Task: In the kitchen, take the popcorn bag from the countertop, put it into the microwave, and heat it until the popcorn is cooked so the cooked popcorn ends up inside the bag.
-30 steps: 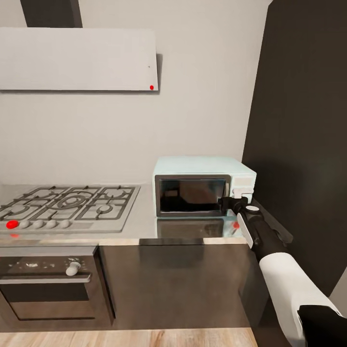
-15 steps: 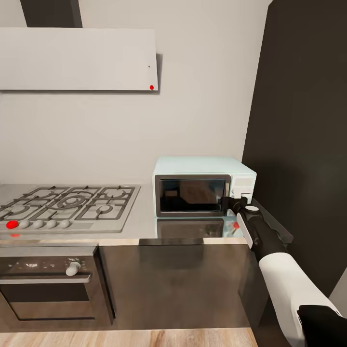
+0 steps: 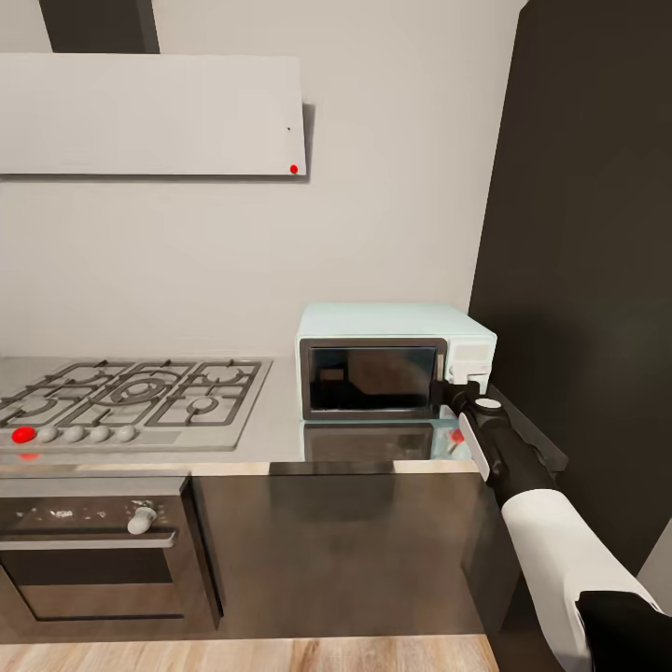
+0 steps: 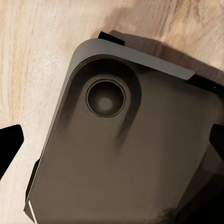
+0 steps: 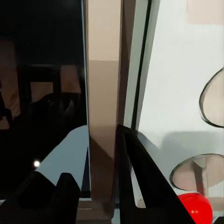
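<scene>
I saw the grey countertop (image 3: 280,439) carrying the mint microwave (image 3: 392,359) beside the steel gas hob (image 3: 131,397).

A steel gas hob (image 3: 131,397) sits above a built-in oven (image 3: 93,551).

No readable text, label, brand or number appears on anything here.

Home kitchen w/ gas hob (image 3: 131,397), built-in oven (image 3: 93,551), microwave (image 3: 392,359) on grey countertop (image 3: 280,439).
</scene>
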Motion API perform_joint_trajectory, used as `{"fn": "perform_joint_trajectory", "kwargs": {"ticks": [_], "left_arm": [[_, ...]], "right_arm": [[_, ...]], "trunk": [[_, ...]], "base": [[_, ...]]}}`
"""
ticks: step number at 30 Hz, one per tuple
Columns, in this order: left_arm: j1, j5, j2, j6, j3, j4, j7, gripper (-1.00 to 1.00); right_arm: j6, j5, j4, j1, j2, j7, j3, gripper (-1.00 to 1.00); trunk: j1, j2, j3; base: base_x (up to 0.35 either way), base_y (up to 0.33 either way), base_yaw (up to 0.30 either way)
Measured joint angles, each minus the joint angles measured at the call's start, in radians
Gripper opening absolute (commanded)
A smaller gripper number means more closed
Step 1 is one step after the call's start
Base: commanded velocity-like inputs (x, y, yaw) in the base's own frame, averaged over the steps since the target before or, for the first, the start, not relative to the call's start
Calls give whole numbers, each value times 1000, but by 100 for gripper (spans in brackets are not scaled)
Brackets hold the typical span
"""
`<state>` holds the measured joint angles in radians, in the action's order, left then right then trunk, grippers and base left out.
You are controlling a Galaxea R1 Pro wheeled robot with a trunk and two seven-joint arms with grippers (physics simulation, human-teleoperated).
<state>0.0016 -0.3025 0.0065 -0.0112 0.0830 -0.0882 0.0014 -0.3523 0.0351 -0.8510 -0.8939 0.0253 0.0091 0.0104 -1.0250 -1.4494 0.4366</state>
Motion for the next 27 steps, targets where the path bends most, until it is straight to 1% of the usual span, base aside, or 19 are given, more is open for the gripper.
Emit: {"fn": "perform_joint_trajectory", "kwargs": {"ticks": [9, 11, 15, 16, 20, 22, 24, 25, 27], "left_arm": [[0, 1, 0, 0, 0, 0, 0, 100], [0, 1, 0, 0, 0, 0, 0, 100], [0, 1, -1, 0, 0, 0, 0, 100], [0, 1, -1, 0, 0, 1, 0, 100], [0, 1, -1, 0, 0, 1, -1, 100], [0, 1, -1, 0, 0, 0, -1, 100], [0, 2, -2, 0, 0, 0, -1, 100], [0, 2, -2, 0, 0, 0, -1, 100], [0, 2, -2, 0, 0, 0, -1, 100]], "right_arm": [[-1, -5, 0, 0, 1, 0, -1, -100], [-1, -5, -1, 0, 1, 1, -1, -100], [0, -16, 0, 0, 1, 3, -2, -100], [1, -23, 0, 0, 0, 3, -3, -100], [1, -24, 0, 0, 0, 2, -4, -100], [0, -18, 0, 0, 1, 2, -2, -100], [0, 2, 0, 0, 2, 0, 1, -100], [0, 8, 0, 0, 2, -7, 2, -100], [0, 6, 0, 0, 2, -35, 2, -100]], "trunk": [[0, 0, 0], [0, 0, 0], [-1, 0, 0], [-1, 0, 0], [0, 0, 0], [0, 0, 0], [0, 0, 0], [0, 0, 0], [0, 0, 0]], "base": [[-3, 0, 0], [-163, 0, 0], [-309, 0, 0], [-7, 0, 0], [-18, 4, 0], [-101, 81, 0], [-164, 152, 0], [-186, 175, 0], [-188, 170, 0]]}}
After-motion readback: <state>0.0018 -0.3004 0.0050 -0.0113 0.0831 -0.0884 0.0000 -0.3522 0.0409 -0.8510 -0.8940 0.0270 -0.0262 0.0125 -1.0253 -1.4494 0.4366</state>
